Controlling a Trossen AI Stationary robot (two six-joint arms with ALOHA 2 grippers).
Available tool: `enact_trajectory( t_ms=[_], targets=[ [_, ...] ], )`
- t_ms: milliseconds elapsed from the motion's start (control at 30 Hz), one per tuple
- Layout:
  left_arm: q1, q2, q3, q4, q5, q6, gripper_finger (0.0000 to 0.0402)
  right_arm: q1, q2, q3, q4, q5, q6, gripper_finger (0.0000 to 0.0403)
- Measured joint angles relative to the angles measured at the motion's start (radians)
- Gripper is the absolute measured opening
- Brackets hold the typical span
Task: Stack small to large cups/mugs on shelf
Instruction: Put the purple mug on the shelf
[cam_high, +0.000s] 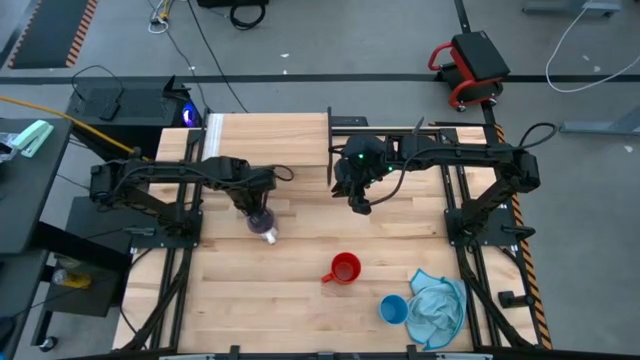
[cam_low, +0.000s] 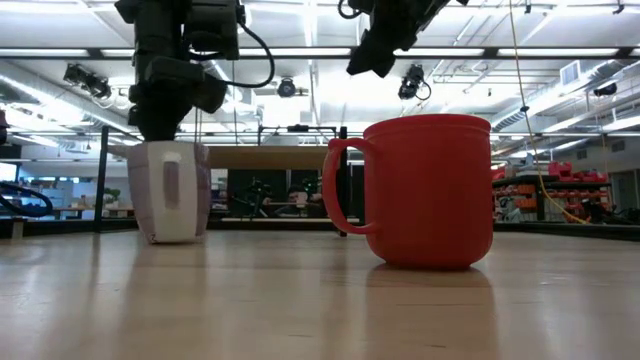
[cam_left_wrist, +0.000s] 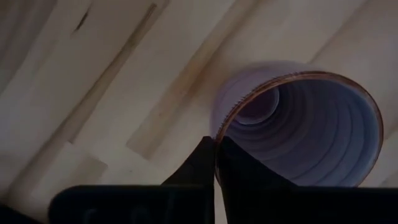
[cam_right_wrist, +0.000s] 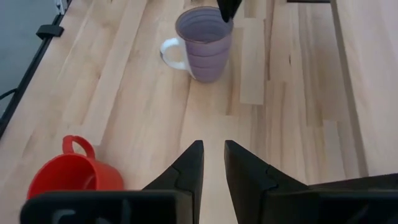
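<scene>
Light-wood planking forms your tabletop (cam_high: 300, 300), with a grey workshop floor around it. Nearest the front edge you have a light blue cup (cam_high: 393, 309) touching a crumpled light blue cloth (cam_high: 437, 308) at the right corner. Just behind them stands the bright red handled mug (cam_high: 344, 269), upright, alone, well clear of both arms.

Further back and to the left, your left gripper (cam_left_wrist: 216, 163) reaches down onto the pale translucent purple ribbed mug (cam_high: 262, 226); its fingers are pressed together on the mug's rim — one inside, one outside. In the low view the mug's base appears to meet the table, though you cannot confirm full contact.

Your right gripper (cam_right_wrist: 212, 163) hangs above the table's middle, beyond the red mug, fingers slightly parted and holding nothing.

At the far edge sits the raised light-wood shelf board (cam_high: 270, 140) with its white strip on the left short edge — no cup stands on it.
</scene>
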Motion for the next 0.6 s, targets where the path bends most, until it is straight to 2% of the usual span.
enact_trajectory(
  t_ms=[300,600],
  targets=[
    [-0.038,0.096,0.116,-0.227,-0.042,0.161,0.001,-0.044,0.0,0.0,0.009,0.0,-0.011,0.0073],
    [-0.042,0.174,0.181,-0.207,-0.068,0.217,0.0012,-0.05,0.0,0.0,0.001,0.0,-0.009,0.0073]
  ],
)
